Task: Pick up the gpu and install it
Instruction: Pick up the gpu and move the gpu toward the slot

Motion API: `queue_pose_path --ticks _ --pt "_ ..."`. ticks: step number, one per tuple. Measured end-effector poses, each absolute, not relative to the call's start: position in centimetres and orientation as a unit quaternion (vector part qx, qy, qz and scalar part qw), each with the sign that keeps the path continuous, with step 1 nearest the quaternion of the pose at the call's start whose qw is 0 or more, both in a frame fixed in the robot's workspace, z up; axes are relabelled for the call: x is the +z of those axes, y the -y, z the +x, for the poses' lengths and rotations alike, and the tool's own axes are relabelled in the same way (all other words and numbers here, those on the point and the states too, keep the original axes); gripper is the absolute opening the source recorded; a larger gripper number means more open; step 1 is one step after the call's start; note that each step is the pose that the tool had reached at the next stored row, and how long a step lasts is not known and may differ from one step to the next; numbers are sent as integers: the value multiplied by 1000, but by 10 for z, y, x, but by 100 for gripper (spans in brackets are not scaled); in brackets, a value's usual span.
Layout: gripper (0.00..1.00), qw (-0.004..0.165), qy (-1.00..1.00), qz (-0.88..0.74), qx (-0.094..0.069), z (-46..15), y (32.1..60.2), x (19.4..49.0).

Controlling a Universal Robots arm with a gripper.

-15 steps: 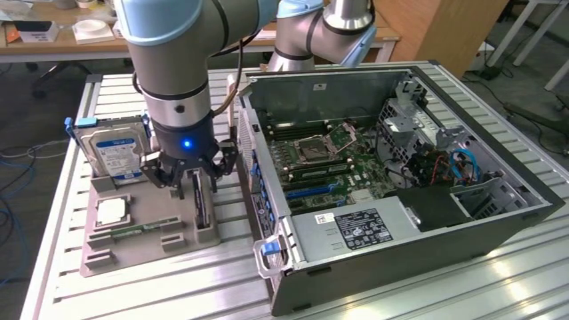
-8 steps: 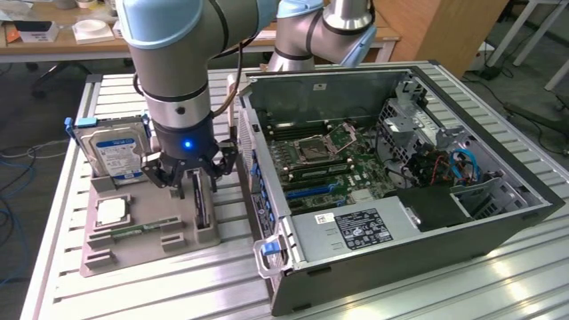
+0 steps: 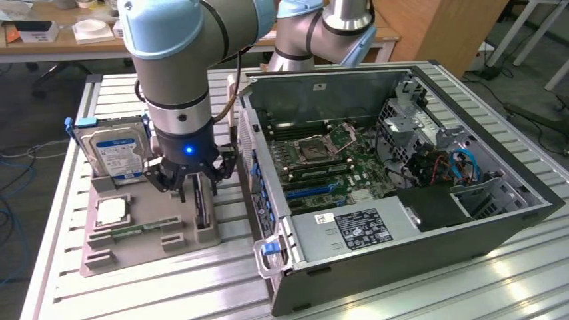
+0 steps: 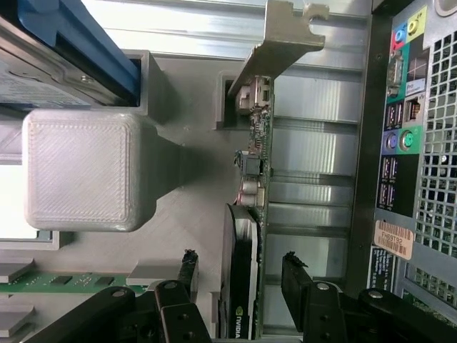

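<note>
The exterior view looks down obliquely over the table [image 3: 178, 293] from farther back; the wrist view faces straight down, close above the gpu [image 4: 253, 214]. Both share the pincer [image 3: 191, 185].

Lying side by side on the slatted aluminium table [image 3: 498, 280]: flat grey plastic holder tray [image 3: 133, 257] toward the exterior view's left, open black metal computer case [image 3: 400, 247] toward its right.

Standing on edge at the tray's far end: blue-labelled silver hard drive [image 3: 116, 150]. Lying flat in front of it: square silver processor chip [image 3: 111, 212]; nearer again, narrow green RAM stick [image 3: 133, 232].

Standing on edge in the tray slot closest to the case: green gpu card with black shroud and silver end bracket [image 4: 243, 243].

Hanging directly over that card: black robot gripper [image 3: 194, 190], straddling it with one jaw on either side, both apart from it.

Lying inside the case: green motherboard [image 3: 329, 160].
</note>
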State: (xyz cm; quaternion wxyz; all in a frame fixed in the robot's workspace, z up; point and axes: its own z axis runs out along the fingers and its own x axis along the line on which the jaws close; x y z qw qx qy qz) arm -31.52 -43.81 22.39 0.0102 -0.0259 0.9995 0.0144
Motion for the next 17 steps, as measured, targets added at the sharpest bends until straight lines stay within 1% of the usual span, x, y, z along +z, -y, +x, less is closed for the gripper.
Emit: queue_pose_path --ticks 10,11,16,17 --pt "58 10 -1000 -26 14 -315 438 224" --pt "51 10 -1000 -26 14 -315 438 224" --pt "49 10 -1000 -26 14 -315 438 224" --pt "42 10 -1000 -26 14 -315 438 224"
